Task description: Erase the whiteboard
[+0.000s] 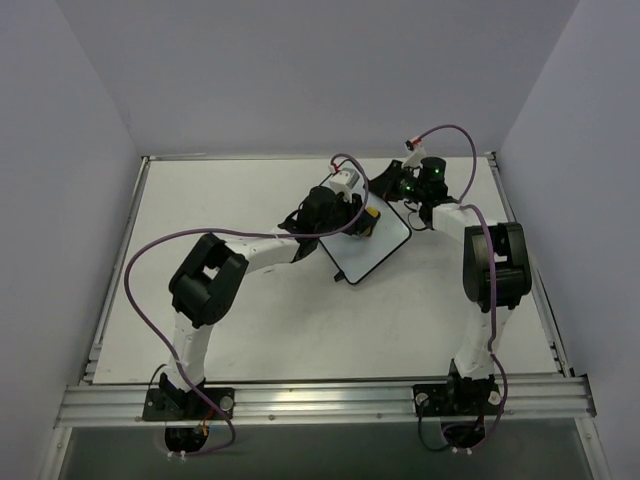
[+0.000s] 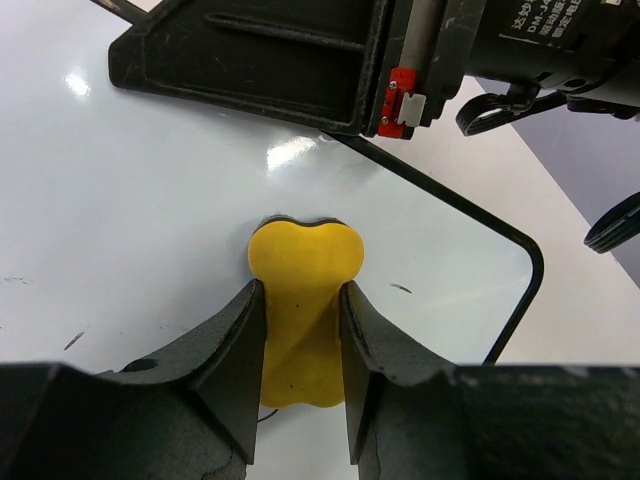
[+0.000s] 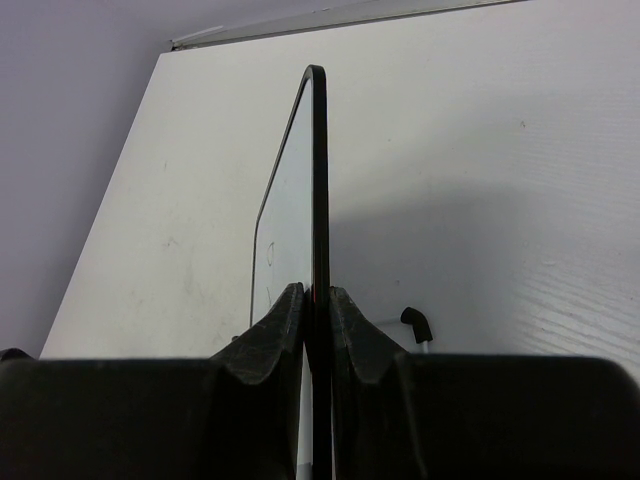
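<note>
The table (image 1: 250, 330) carries the whiteboard (image 1: 375, 252) toward 1 o'clock from its centre. The right gripper (image 3: 316, 296) is clamped on the board's black frame at its 2 o'clock edge. The left gripper (image 2: 300, 292) grasps 1 yellow eraser (image 2: 300, 255) against the white surface, near faint dark marks.

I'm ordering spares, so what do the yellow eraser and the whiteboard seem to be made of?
The yellow eraser: matte, likely foam or soft rubber; it looks squeezed narrower where the left gripper pinches it. The whiteboard: glossy white surface showing glare, black frame, plastic or painted metal, cannot tell.
</note>
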You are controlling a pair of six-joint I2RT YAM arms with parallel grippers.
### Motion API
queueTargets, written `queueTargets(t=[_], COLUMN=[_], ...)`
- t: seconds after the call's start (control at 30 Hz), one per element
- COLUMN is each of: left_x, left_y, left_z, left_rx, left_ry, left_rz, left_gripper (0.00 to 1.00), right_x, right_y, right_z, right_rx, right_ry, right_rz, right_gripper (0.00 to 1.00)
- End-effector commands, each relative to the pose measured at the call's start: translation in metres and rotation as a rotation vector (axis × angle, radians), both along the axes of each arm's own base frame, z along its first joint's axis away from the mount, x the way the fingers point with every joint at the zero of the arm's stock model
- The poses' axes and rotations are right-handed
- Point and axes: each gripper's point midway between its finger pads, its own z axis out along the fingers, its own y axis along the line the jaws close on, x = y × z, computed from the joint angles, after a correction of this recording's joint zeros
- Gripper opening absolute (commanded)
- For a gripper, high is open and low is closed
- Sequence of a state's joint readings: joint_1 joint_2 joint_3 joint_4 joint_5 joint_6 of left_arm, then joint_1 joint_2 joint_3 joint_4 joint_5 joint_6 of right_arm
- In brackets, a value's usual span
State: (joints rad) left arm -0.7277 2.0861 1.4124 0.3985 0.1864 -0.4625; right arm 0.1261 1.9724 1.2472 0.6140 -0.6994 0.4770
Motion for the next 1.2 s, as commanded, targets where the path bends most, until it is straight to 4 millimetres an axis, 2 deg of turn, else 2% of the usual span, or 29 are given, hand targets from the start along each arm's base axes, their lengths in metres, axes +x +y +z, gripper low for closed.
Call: queueTargets(t=[0.0,0.13,0.23,0.43,0.6,0.73,0.87,0.93,1.0,1.03,1.17], left_x=[-0.026,-0.049,-0.062,-0.087,-0.105,-0.112,-0.111,-0.104,-0.096,-0.085,-0.067], left_y=[0.029,-0.002,-0.014,-0.021,-0.030,-0.034,-0.026,-0.018,-0.006,0.005,0.041], left_z=[-0.099,-0.095,-0.092,-0.098,-0.095,-0.097,-0.103,-0.105,-0.111,-0.113,-0.127], left_rx=[0.253,0.333,0.364,0.383,0.377,0.382,0.373,0.373,0.378,0.378,0.406], left_ry=[0.189,0.127,0.100,0.089,0.046,0.046,0.071,0.089,0.115,0.129,0.175], left_rz=[0.033,-0.026,-0.046,-0.089,-0.137,-0.150,-0.129,-0.105,-0.058,-0.023,0.085], left_gripper=[0.02,0.02,0.02,0.02,0.02,0.02,0.02,0.02,0.02,0.02,0.02], right_x=[-0.016,-0.017,-0.017,-0.017,-0.018,-0.017,-0.018,-0.019,-0.018,-0.019,-0.019], right_y=[0.022,0.024,0.023,0.025,0.026,0.026,0.026,0.027,0.026,0.027,0.027], right_z=[0.013,0.013,0.015,0.014,0.013,0.012,0.012,0.012,0.012,0.013,0.013], right_rx=[-0.025,-0.026,-0.029,-0.031,-0.032,-0.034,-0.035,-0.037,-0.037,-0.036,-0.040], right_ry=[-0.027,-0.028,-0.032,-0.031,-0.030,-0.028,-0.027,-0.027,-0.028,-0.029,-0.030], right_rz=[0.089,0.093,0.089,0.093,0.096,0.095,0.096,0.098,0.096,0.097,0.097], right_gripper=[0.00,0.00,0.00,0.00,0.00,0.00,0.00,0.00,0.00,0.00,0.00])
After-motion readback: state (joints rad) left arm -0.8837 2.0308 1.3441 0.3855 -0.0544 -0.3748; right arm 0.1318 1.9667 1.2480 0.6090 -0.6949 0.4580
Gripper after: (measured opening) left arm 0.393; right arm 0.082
